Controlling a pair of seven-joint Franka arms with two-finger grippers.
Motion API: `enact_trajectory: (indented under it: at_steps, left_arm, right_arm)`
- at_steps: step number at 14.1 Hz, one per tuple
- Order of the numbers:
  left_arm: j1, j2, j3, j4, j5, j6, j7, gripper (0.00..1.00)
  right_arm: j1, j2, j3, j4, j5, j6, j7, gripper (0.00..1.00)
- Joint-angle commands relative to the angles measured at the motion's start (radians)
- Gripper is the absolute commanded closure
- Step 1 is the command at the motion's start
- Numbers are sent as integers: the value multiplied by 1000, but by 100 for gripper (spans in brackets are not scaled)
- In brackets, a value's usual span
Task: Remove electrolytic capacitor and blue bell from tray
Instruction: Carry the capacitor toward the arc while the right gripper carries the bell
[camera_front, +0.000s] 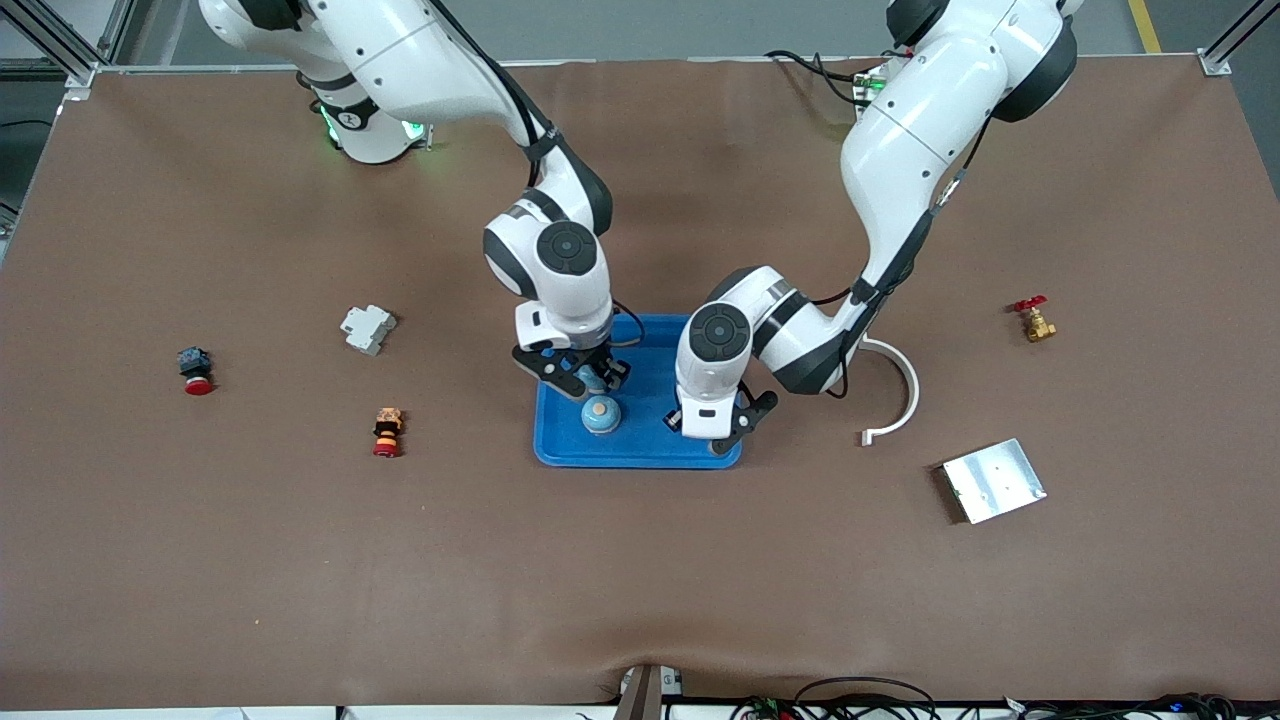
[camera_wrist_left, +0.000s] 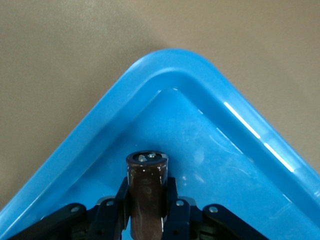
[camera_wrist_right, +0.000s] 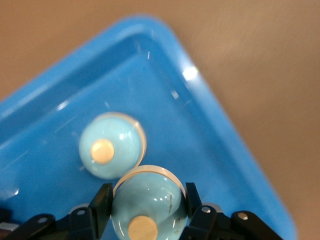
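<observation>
Capacitor, a dark cylinder, is clamped between the fingers of the left gripper, which hangs over the corner of the blue tray nearest the front camera at the left arm's end. Bell, a pale blue dome with a tan button, is pinched by the right gripper over the part of the same tray toward the right arm's end. A second pale blue bell sits on the tray floor just beside the held one, nearer the front camera. Outward on the brown table, a white curved bracket, a metal plate and a brass valve with red handle lie toward the left arm's end. A white breaker, an orange-and-red push button and a red-capped switch lie toward the right arm's end.
</observation>
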Motion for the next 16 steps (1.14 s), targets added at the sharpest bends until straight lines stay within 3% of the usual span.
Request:
enact_trajectory:
  at_steps: [1,4,6,11,16]
  left_arm:
    - [5,-43,4,1,3,-11,-9,100]
    - [9,-77,4,4,-6,-42,-5,100]
    - [37,-96,4,4,9,-67,14,100]
    - [80,-175,0,-18,8,-214,252,100]
    - [158,-264,-13,-131,8,-219,483,100]
  right_arm:
    - [-57,-93,15,-19,13,-88,-110,100]
    - [-135,-180,12,-22,104,-203,-335,100]
    - [-198,-240,9,-39,117,-266,-490,100]
    - [-376,-388,10,-185,118,-275,-853,100]
    - [-543,-523,10,-356,135,-248,-1165,100]
